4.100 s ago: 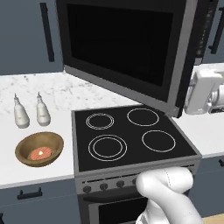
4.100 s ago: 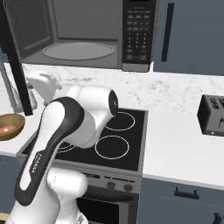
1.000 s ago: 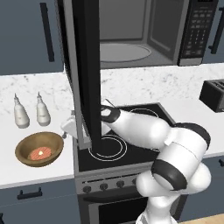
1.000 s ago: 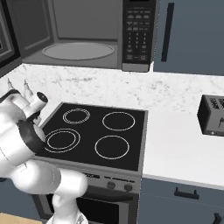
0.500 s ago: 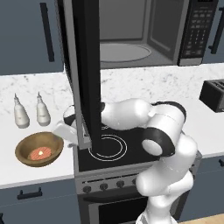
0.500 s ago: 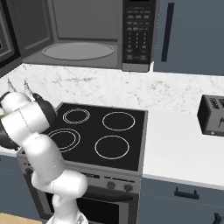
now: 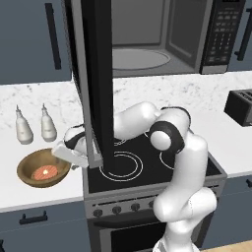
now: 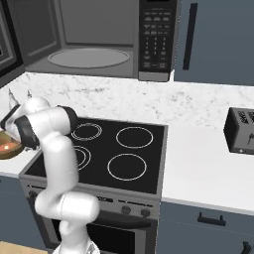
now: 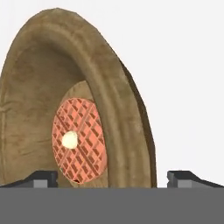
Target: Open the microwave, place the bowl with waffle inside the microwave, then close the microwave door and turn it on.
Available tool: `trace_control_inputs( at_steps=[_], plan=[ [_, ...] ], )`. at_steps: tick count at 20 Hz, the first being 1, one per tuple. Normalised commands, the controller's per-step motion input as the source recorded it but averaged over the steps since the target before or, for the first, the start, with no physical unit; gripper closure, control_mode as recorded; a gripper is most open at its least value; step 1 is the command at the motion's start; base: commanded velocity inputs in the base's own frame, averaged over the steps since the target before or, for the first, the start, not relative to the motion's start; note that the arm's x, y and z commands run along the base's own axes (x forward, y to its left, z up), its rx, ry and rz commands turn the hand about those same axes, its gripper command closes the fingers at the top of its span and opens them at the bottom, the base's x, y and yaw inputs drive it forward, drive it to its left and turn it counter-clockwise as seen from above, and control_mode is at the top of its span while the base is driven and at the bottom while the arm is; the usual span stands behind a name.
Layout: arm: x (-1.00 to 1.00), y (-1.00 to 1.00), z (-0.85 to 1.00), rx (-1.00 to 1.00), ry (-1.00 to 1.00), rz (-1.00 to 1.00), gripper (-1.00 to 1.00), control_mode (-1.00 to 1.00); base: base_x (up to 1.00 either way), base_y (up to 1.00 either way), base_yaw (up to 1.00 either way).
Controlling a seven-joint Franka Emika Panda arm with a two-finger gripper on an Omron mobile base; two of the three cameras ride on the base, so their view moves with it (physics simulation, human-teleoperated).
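A rendered kitchen. The microwave fills the upper middle of the left base view, its grey cavity and glass plate exposed. The microwave door stands swung wide, a tall dark panel running down the centre-left of that frame. Below, the black cooktop sits in a white marble counter. The white arm bends across the cooktop toward the lower left of the left base view, where the gripper sits just beside the bowl. The brown wooden bowl rests on the counter with the waffle in its middle. In the hand view the two fingertips are spread wide, with the bowl's near rim between them. To grip well, the fingers likely need to straddle that rim, one inside and one outside, clear of the waffle, before closing, then lift level
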Motion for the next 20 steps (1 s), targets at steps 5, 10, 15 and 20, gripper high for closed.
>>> trace_control_inputs(
  at_steps=[5,10,15,20],
  plan=[
    [0.36,0.27,-0.37,-0.05,0.05,0.00,1.00,-1.00,0.00,0.00,0.00],
    [0.08,0.13,-0.13,-0.01,0.07,0.00,1.00,-1.00,0.00,0.00,0.00],
    [-0.22,-0.13,-0.03,0.00,0.02,0.01,1.00,-1.00,0.00,0.00,0.00],
    [-0.49,-0.90,0.44,0.03,0.00,0.02,1.00,-1.00,0.00,0.00,0.00]
  ],
)
